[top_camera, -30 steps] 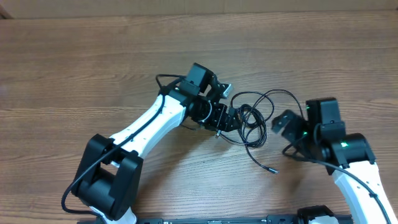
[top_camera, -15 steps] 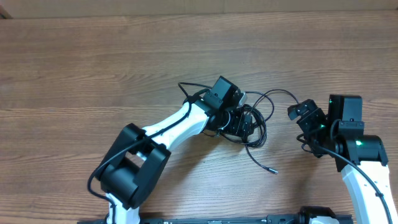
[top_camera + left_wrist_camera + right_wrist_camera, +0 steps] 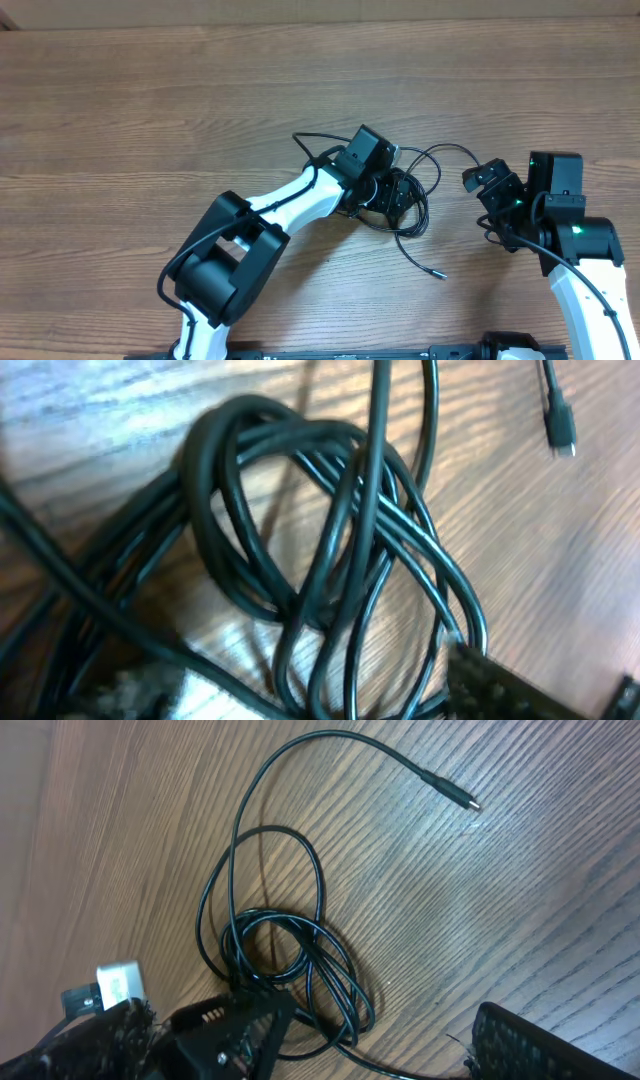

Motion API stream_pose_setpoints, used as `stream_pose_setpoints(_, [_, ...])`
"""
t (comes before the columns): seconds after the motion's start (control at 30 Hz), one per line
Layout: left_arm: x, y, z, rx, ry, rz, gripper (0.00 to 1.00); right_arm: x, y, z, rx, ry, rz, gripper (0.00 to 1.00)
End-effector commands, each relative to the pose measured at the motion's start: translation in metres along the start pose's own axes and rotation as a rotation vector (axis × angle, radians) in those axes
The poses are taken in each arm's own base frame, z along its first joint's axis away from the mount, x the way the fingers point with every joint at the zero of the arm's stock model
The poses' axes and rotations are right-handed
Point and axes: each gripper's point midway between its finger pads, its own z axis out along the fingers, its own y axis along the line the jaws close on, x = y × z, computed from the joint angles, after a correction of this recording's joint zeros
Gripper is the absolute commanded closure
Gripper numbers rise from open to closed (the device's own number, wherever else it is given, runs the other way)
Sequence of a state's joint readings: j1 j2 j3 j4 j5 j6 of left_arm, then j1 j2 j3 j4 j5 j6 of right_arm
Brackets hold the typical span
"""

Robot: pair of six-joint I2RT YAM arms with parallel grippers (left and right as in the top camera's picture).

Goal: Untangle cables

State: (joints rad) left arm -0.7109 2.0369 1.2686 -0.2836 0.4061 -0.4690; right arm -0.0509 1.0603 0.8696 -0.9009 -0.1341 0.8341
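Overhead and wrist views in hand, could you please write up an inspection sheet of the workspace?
Surface: wooden table, bare grain, no damage seen.
Job's things: thin black cables knotted in overlapping loops; one free plug end lies apart on the wood.
Clutter: nothing seen.
End effectors: left end effector at the tangle, grip unclear; right end effector beside it, holding nothing visible, opening unclear.
Cables: thicker arm wiring arches beside the left wrist.
Surroundings: pale strip beyond the table's far edge; nothing else seen.
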Motion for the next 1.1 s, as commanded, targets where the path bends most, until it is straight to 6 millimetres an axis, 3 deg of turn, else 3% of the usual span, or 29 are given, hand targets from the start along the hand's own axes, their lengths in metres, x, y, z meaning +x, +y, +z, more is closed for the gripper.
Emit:
stream_pose_setpoints(0.0, [0.015, 0.007, 0.018, -0.03, 0.037, 0.003, 0.39, -0.003, 0.004, -0.002, -0.014, -0.01, 0.003, 0.0])
stream_pose_setpoints(0.07, [0.017, 0.007, 0.026, -0.013, 0.046, 0.004, 0.55, -0.002, 0.003, -0.002, -0.012, -0.008, 0.003, 0.0])
stream_pose_setpoints(0.17, [0.022, 0.004, 0.036, 0.036, 0.071, 0.002, 0.65, -0.002, 0.003, -0.002, -0.01, -0.007, 0.003, 0.0])
stream_pose_setpoints(0.2, [0.024, 0.004, 0.038, 0.044, 0.08, 0.0, 0.83, -0.002, 0.003, -0.002, -0.01, -0.007, 0.003, 0.0])
stream_pose_setpoints(0.23, [0.025, 0.003, 0.037, 0.056, 0.085, -0.002, 0.96, -0.002, 0.003, -0.002, -0.01, -0.007, 0.003, 0.0])
stream_pose_setpoints(0.37, [0.022, -0.016, 0.025, 0.183, 0.101, 0.073, 0.96, -0.002, 0.002, -0.002, -0.007, -0.005, -0.004, 0.0])
stream_pose_setpoints(0.53, [-0.004, -0.041, -0.033, 0.219, 0.004, 0.195, 0.96, -0.001, 0.002, -0.003, -0.006, -0.003, -0.08, 0.0])
stream_pose_setpoints(0.57, [-0.01, -0.053, -0.065, 0.224, -0.043, 0.293, 0.96, 0.001, 0.003, -0.003, -0.015, 0.008, -0.13, 0.0])
stream_pose_setpoints(0.67, [-0.016, -0.076, -0.123, 0.229, -0.138, 0.493, 0.96, 0.011, 0.016, -0.004, -0.094, 0.061, -0.236, 0.0])
stream_pose_setpoints(0.7, [-0.017, -0.096, -0.165, 0.231, -0.226, 0.64, 0.96, 0.018, 0.03, -0.006, -0.173, 0.094, -0.318, 0.0])
stream_pose_setpoints(0.87, [-0.015, -0.13, -0.24, 0.224, -0.412, 0.822, 0.96, 0.038, 0.059, -0.017, -0.372, 0.175, -0.486, 0.0])
stream_pose_setpoints(0.97, [-0.015, -0.128, -0.266, 0.141, -0.476, 0.833, 0.96, 0.054, 0.081, -0.032, -0.549, 0.222, -0.606, 0.0])
stream_pose_setpoints(1.07, [-0.016, -0.107, -0.266, 0.024, -0.458, 0.77, 0.96, 0.058, 0.091, -0.039, -0.619, 0.236, -0.634, 0.0])
